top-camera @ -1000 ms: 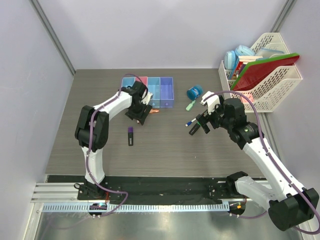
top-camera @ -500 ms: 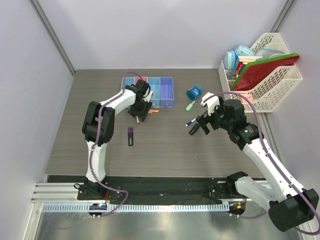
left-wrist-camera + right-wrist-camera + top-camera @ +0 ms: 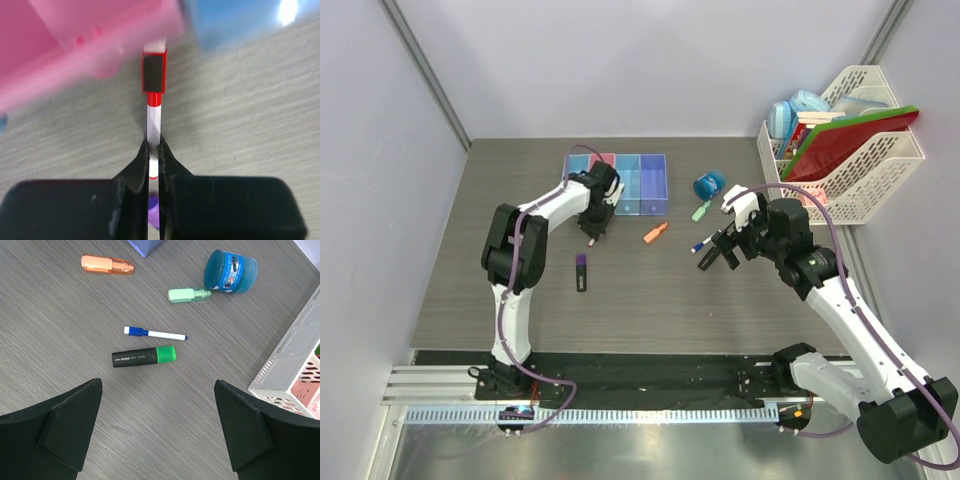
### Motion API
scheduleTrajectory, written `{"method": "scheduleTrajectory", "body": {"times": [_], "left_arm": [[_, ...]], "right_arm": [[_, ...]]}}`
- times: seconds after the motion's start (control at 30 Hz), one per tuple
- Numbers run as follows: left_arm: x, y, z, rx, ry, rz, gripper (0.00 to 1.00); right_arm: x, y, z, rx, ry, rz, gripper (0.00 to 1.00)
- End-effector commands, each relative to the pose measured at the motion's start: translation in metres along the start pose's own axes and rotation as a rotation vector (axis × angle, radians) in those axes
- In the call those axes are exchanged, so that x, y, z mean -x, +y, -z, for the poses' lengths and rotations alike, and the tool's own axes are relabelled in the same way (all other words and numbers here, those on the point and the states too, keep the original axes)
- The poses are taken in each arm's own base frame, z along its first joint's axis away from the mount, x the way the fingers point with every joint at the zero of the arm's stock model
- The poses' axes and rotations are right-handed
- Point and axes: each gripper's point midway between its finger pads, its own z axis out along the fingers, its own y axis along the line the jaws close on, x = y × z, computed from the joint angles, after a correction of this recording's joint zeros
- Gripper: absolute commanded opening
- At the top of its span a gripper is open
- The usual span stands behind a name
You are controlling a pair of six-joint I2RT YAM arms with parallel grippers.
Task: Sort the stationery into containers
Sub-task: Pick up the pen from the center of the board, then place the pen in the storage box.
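Note:
My left gripper (image 3: 592,230) (image 3: 154,150) is shut on the red-capped white pen (image 3: 153,117), low over the table just in front of the containers (image 3: 620,210). The pen's cap points at the pink bin (image 3: 75,40). A purple highlighter (image 3: 581,272) lies nearer the arm bases. My right gripper (image 3: 720,250) (image 3: 157,382) hangs open above a green highlighter (image 3: 144,357) and a blue-capped pen (image 3: 155,333). Farther off lie an orange bit (image 3: 655,233) (image 3: 107,264), a pale-green bit (image 3: 700,212) (image 3: 187,294) and a round blue roll (image 3: 709,186) (image 3: 231,272).
A big white lattice file rack (image 3: 885,175) (image 3: 292,365) with red and green folders stands at the far right. Grey walls close in the table on the left, back and right.
My left gripper has closed on the red-capped pen. The orange bit has slid right, away from the bins, out into the open table. The right arm has not moved.

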Motion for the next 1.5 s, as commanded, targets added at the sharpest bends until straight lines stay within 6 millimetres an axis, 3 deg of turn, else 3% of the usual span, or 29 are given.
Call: {"method": "scheduleTrajectory", "body": {"times": [0.0, 0.17, 0.4, 0.6, 0.7, 0.83, 0.93, 0.97, 1.0, 1.07, 1.1, 1.17, 1.2, 1.47], "left_arm": [[-0.038, 0.003, 0.006, -0.006, 0.082, -0.012, 0.00], [-0.045, -0.001, 0.029, -0.039, 0.054, -0.038, 0.00], [-0.025, -0.012, 0.083, -0.124, -0.103, -0.047, 0.00], [0.019, -0.010, 0.140, -0.151, -0.304, -0.034, 0.00], [0.039, 0.006, 0.160, -0.102, -0.387, 0.007, 0.00], [0.079, 0.045, 0.182, 0.024, -0.521, 0.097, 0.00], [0.093, 0.067, 0.169, 0.061, -0.507, 0.152, 0.00], [0.105, 0.075, 0.176, 0.072, -0.531, 0.167, 0.00], [0.105, 0.079, 0.156, 0.077, -0.481, 0.178, 0.00], [0.119, 0.092, 0.155, 0.094, -0.497, 0.192, 0.00], [0.121, 0.095, 0.137, 0.101, -0.467, 0.196, 0.00], [0.135, 0.107, 0.134, 0.114, -0.485, 0.206, 0.00], [0.134, 0.109, 0.114, 0.115, -0.440, 0.207, 0.00], [0.149, 0.124, 0.072, 0.136, -0.393, 0.211, 0.00]], "right_arm": [[0.017, -0.002, 0.005, -0.010, -0.067, 0.008, 1.00], [0.016, -0.001, 0.004, -0.008, -0.065, 0.006, 1.00], [0.012, -0.003, 0.001, -0.013, -0.046, 0.006, 1.00], [0.013, -0.004, 0.002, -0.018, -0.050, 0.006, 0.99], [0.012, -0.004, 0.001, -0.018, -0.046, 0.004, 1.00], [0.011, -0.004, 0.000, -0.020, -0.044, 0.004, 1.00], [0.012, -0.004, 0.000, -0.020, -0.044, 0.004, 1.00], [0.011, -0.004, 0.000, -0.019, -0.044, 0.004, 1.00], [0.010, -0.003, 0.000, -0.017, -0.041, 0.004, 1.00], [0.009, -0.003, -0.001, -0.015, -0.043, 0.007, 1.00], [0.009, -0.002, -0.002, -0.013, -0.042, 0.008, 1.00], [0.008, -0.002, -0.003, -0.011, -0.036, 0.005, 1.00], [0.008, -0.003, -0.003, -0.014, -0.034, 0.005, 1.00], [0.003, -0.002, -0.006, -0.013, -0.024, 0.008, 1.00]]}}
